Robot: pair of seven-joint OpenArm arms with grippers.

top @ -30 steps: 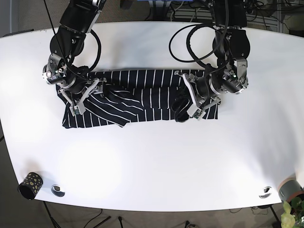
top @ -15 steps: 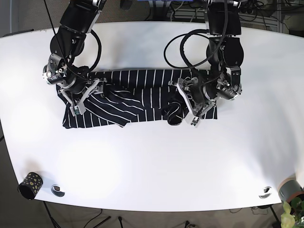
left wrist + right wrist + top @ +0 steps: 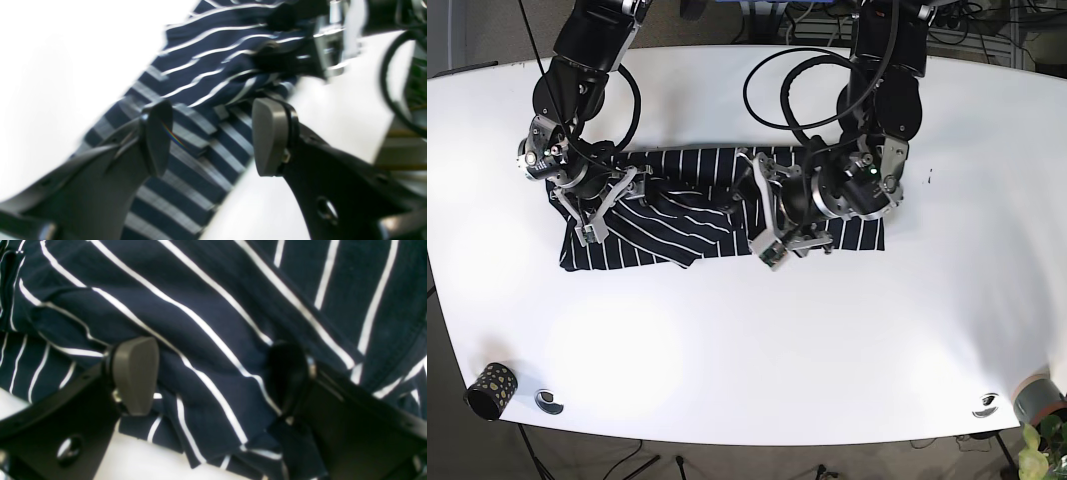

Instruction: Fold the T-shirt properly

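The navy T-shirt [image 3: 697,215] with thin white stripes lies crumpled in a long band across the white table [image 3: 747,340]. My left gripper [image 3: 772,245] hovers over the shirt's middle near its front edge. In the left wrist view it [image 3: 213,140] is open, with striped cloth [image 3: 200,86] under the gap and nothing pinched. My right gripper [image 3: 587,225] sits on the shirt's left end. The right wrist view shows it [image 3: 210,376] open, pads wide apart, with a raised fold of the shirt [image 3: 206,340] lying between them.
A speckled black cup [image 3: 489,390] and a small metal ring [image 3: 549,400] sit at the table's front left corner. Another metal ring [image 3: 985,405] and a potted plant [image 3: 1039,420] are at the front right. Cables loop behind both arms.
My left arm has swept from the shirt's right end toward its middle, staying over the cloth. The right arm and the shirt's left end have not moved.
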